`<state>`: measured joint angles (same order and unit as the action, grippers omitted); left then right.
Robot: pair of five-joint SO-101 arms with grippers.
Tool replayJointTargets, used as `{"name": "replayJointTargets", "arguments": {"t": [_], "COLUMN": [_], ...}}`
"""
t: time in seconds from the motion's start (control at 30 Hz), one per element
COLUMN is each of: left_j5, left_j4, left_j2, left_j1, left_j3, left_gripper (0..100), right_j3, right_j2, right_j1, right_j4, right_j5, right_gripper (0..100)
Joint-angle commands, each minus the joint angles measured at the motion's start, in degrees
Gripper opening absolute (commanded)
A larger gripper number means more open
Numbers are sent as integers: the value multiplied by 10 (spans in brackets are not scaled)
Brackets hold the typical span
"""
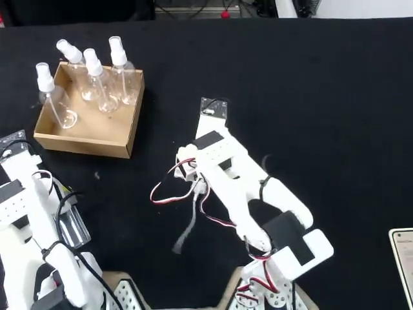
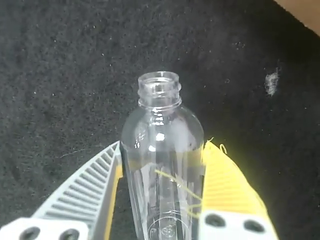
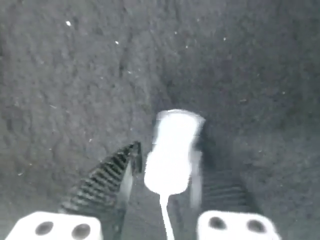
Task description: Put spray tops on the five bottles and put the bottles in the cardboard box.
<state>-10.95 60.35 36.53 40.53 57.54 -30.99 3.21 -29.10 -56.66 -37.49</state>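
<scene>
A black cloth table carried the cardboard box with four capped bottles; the right arm stretched toward the middle. The left gripper clamped an uncapped bottle lying low. The right gripper was closing around a white spray top on the cloth.

My arms are white plastic, trailing red-and-white cables. My left gripper has ribbed fingers, grey and yellow; those of my right gripper look dark, perhaps black.
</scene>
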Motion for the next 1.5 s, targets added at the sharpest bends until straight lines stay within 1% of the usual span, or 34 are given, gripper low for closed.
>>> {"name": "replayJointTargets", "arguments": {"t": [0.0, 0.1, 0.17, 0.37, 0.43, 0.47, 0.53, 0.63, 0.77, 0.83, 0.9, 1.03, 1.07, 1.27, 1.47], "left_j5": [5, 5, 5, 5, 5, 5, 5, 5, 5, 5, 5, 5, 5, 5, 5], "left_j4": [-11, -11, -10, -11, -11, -11, -11, -11, -11, -11, -11, -11, -11, -11, -11], "left_j2": [13, 13, 13, 13, 13, 13, 13, 13, 13, 13, 13, 13, 13, 13, 13], "left_j1": [-7, -4, -3, -2, -2, -2, -2, -2, -2, -2, -2, -5, -5, -2, -2], "left_j3": [-2, -2, -2, 6, 6, 6, 5, 5, 5, 6, 7, 7, 7, 8, 8], "left_gripper": [163, 163, 163, 163, 163, 163, 163, 163, 163, 163, 163, 163, 163, 163, 163], "right_j3": [5, 7, 21, 44, 57, 64, 73, 70, 52, 55, 81, 151, 160, 159, 157], "right_j2": [-5, -10, -10, -9, -6, -5, -5, -4, -5, -10, -13, -7, -2, 62, 100], "right_j1": [9, 27, 56, 180, 219, 235, 251, 248, 208, 203, 205, 202, 202, 205, 210], "right_j4": [10, 10, 10, 14, 14, 14, 14, 11, 10, 1, -40, -165, -178, -149, -107], "right_j5": [69, 135, 205, 505, 582, 604, 624, 627, 581, 557, 549, 552, 558, 662, 675], "right_gripper": [53, 26, 11, 15, 15, 15, 18, 38, 173, 219, 219, 200, 201, 201, 198]}}
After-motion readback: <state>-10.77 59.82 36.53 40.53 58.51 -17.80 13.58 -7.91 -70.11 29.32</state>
